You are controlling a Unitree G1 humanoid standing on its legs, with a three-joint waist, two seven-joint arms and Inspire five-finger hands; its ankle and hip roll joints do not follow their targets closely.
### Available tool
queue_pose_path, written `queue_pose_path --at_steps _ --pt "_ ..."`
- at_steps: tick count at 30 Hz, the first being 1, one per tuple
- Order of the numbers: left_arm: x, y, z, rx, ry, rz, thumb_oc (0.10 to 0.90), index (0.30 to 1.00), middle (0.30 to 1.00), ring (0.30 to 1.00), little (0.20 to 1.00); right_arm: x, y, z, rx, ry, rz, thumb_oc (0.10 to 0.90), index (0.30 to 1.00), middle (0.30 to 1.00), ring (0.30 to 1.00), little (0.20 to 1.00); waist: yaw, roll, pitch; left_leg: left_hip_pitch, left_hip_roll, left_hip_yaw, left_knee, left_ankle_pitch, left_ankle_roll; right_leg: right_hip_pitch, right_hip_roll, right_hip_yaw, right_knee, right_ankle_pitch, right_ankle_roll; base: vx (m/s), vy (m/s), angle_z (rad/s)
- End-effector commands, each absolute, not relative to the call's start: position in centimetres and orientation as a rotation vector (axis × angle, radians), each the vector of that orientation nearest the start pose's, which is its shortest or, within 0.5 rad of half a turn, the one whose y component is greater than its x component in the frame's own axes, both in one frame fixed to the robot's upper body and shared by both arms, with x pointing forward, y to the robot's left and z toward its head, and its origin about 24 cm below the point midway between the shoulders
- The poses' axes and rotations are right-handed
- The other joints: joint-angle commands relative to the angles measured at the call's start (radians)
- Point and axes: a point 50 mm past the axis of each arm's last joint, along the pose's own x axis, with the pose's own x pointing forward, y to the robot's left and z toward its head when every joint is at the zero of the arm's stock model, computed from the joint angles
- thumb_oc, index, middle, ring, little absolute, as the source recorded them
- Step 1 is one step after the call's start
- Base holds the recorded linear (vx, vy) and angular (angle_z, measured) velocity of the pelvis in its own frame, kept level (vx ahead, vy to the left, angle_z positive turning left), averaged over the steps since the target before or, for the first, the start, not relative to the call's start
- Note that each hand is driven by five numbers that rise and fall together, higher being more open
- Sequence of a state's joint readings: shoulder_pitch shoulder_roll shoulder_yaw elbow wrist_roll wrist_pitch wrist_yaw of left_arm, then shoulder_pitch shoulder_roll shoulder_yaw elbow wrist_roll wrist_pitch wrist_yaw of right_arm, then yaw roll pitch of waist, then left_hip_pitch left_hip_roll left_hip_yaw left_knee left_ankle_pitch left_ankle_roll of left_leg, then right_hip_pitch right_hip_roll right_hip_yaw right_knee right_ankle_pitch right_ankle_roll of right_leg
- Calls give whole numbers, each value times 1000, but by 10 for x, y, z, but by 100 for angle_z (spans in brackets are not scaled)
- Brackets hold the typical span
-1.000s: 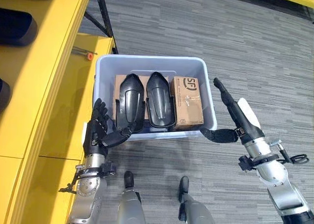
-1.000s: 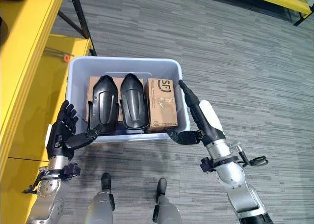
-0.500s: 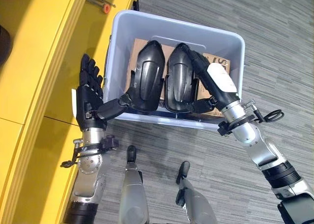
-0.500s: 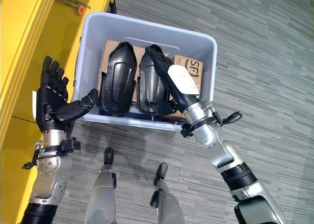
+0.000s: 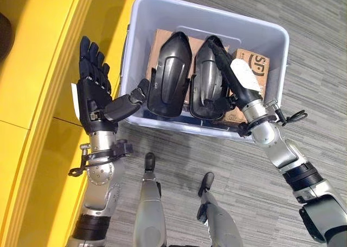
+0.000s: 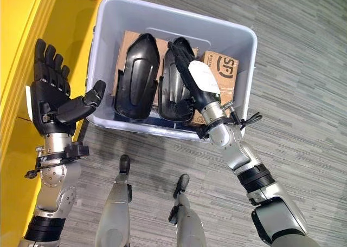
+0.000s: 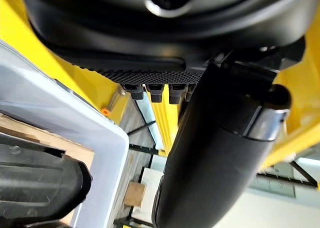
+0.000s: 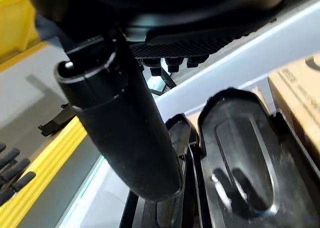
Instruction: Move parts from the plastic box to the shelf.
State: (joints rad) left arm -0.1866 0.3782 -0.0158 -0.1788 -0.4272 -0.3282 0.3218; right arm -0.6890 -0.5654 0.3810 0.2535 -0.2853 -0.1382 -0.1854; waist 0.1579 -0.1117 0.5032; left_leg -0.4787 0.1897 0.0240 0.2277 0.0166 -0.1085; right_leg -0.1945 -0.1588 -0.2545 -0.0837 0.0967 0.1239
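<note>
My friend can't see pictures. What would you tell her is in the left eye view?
A robot looks down into a pale plastic box on a grey floor, holding two black parts and a cardboard box. Its right hand lies over the right-hand part; its left hand is open outside the box, beside a yellow shelf.

My two head views look steeply down from above, set slightly apart, and share the plastic box (image 5: pixel 271 33) in the upper centre and the yellow shelf (image 6: pixel 13 46) along the left edge. My wrist views sit very close behind each palm; both catch the box wall (image 7: pixel 60 123) and black parts (image 8: pixel 240 153) inside.
</note>
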Motion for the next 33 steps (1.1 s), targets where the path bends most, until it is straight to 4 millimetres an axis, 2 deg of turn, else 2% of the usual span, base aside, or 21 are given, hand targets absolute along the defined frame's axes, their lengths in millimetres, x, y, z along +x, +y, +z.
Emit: queue_pose_path --at_steps 1,9,13,25,33 --pt "236 195 223 -205 -989 74 900 1000 1000 1000 1000 347 -138 249 -811 -819 32 900 1000 1000 1000 1000 8 8 -42 -81 15 1 20 43 8 87 -77 2 114 -97 34 0 0 0" --pt "237 187 226 -248 -990 28 900 1000 1000 1000 1000 365 -152 254 -633 -720 -7 900 1000 1000 1000 1000 16 29 -21 -116 2 -6 24 46 10 66 -76 -4 113 -97 33 0 0 0" --pt "239 185 224 -259 -975 18 900 1000 1000 1000 1000 371 -153 246 -549 -661 13 900 1000 1000 1000 1000 22 40 -10 -124 -3 -10 27 42 9 67 -77 -12 112 -101 34 0 0 0" --pt "241 177 224 -308 -965 -39 900 1000 1000 1000 1000 394 -162 242 -654 -545 -48 900 1000 1000 1000 1000 44 71 15 -183 -26 -33 31 48 10 46 -70 -30 109 -111 35 -1 -11 7" --pt "241 178 220 -317 -946 -30 900 1000 1000 1000 1000 402 -170 239 -736 -480 -65 900 1000 1000 1000 1000 57 69 17 -220 -39 -50 33 47 11 36 -62 -45 97 -113 35 15 -14 10"
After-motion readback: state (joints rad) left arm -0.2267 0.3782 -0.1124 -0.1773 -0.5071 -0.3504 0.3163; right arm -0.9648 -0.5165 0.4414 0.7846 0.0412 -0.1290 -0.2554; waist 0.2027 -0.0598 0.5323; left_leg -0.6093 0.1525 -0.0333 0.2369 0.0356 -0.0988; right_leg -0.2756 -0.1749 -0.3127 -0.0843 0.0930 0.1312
